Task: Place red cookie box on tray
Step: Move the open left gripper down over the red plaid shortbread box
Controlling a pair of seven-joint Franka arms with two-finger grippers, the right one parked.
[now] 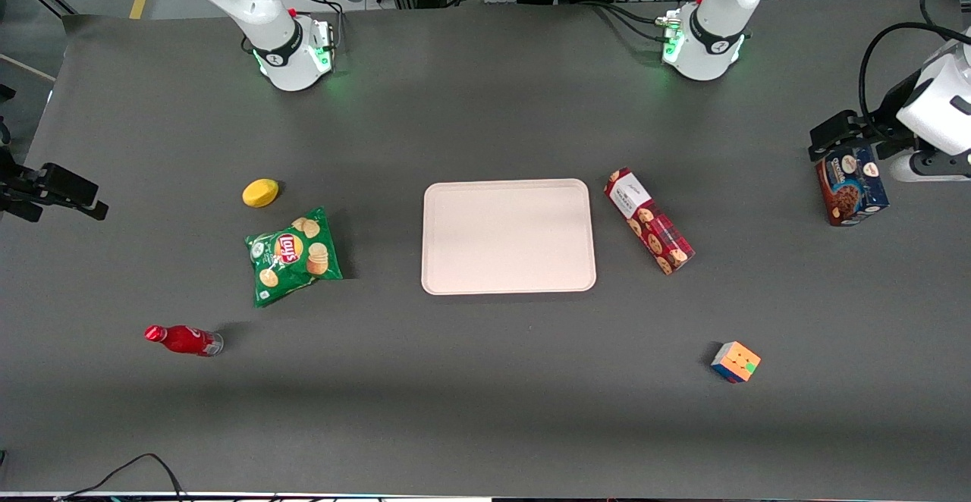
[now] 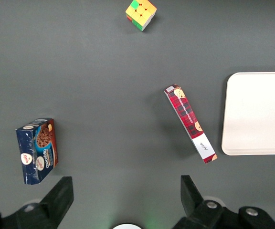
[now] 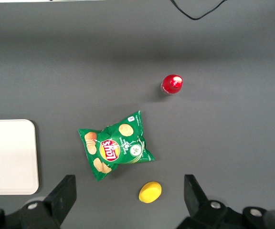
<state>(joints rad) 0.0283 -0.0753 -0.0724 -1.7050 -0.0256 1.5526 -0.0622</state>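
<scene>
Hovering with my gripper (image 2: 123,198) spread wide and empty, well apart from the red box (image 1: 648,221), which lies flat beside the tray (image 1: 508,274). It's probably light, stiff cardboard; I'd pinch its narrow width mid-length.

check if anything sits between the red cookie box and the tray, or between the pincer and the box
Nothing visible does. The red cookie box lies right beside the tray with bare table between. The open pincer hangs high toward the working arm's end of the table, above the blue-and-brown cookie box, which is off the path.
</scene>
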